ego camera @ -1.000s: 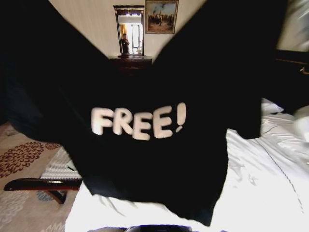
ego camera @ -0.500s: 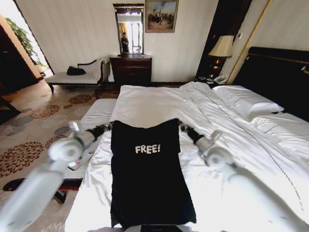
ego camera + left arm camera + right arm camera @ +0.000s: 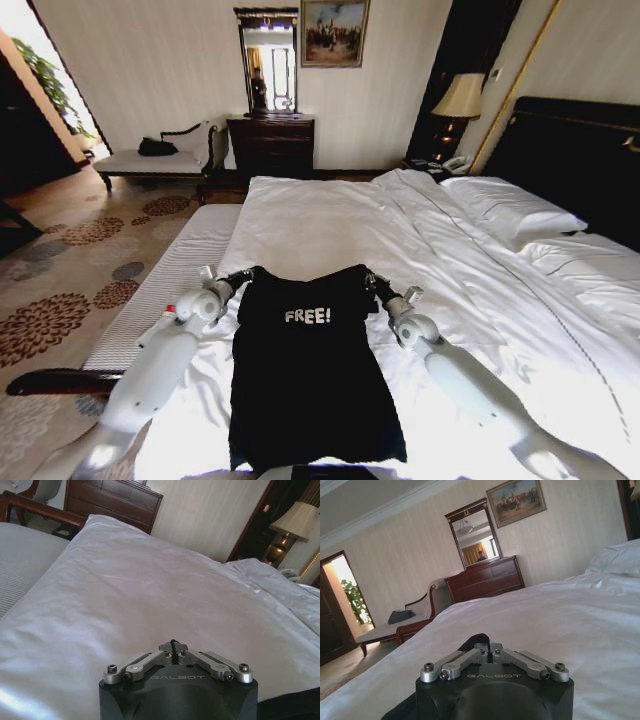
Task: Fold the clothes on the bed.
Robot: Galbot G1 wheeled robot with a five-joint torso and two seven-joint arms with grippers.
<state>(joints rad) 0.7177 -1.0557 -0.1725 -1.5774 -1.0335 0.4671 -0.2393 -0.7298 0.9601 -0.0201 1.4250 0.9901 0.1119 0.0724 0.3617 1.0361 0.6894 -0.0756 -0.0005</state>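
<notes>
Black cotton T-shirt (image 3: 305, 375) with white "FREE!" lettering lies flat, chest up, on the white rumpled duvet of your large dark-framed bed (image 3: 330, 225), collar toward twelve o'clock and hem toward six. At roughly nine o'clock of the lettering, your left gripper (image 3: 241, 277) is pinched closed on the shirt's left shoulder; the left wrist view shows black cloth nipped between its closed tips. At three o'clock, your right gripper (image 3: 371, 283) is likewise clamped on the other shoulder, with dark fabric caught between its tips in the right wrist view.
</notes>
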